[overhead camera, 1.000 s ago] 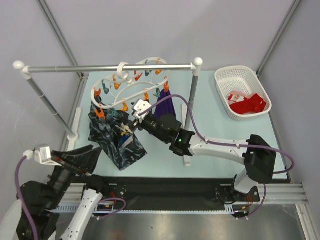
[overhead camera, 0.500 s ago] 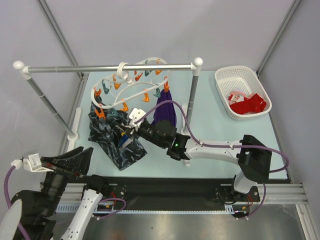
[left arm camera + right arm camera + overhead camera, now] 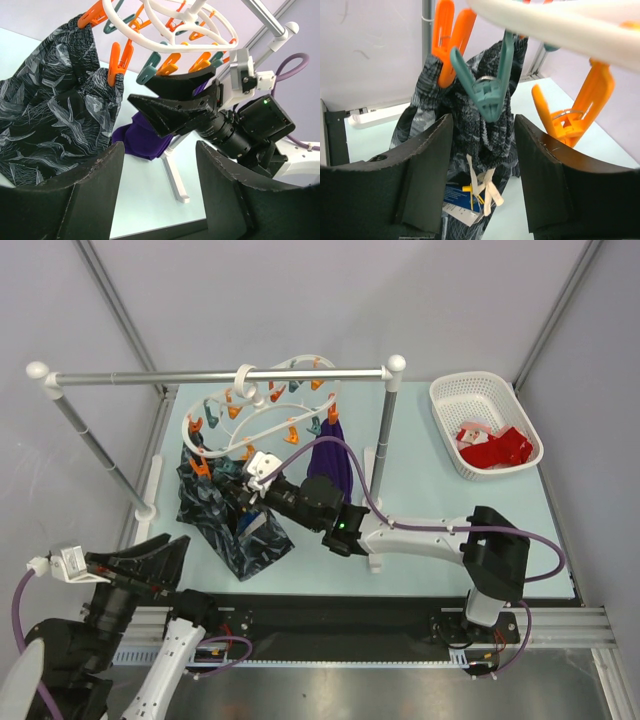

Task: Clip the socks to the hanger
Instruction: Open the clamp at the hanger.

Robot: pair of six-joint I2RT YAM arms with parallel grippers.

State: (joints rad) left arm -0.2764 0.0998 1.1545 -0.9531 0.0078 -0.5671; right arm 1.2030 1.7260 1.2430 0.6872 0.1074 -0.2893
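Right pincer point(image 3: 482, 120) is closing before the white oval plastic hanger point(image 3: 560, 22); light, limp red fabric socks point(image 3: 492, 448) are likely needing a cuff-edge pinch.

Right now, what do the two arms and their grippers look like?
The right arm and left arm have white links and black joints, each with a purple cable. The right gripper and left gripper have black wedge-shaped fingers. A green light glows on the right wrist.
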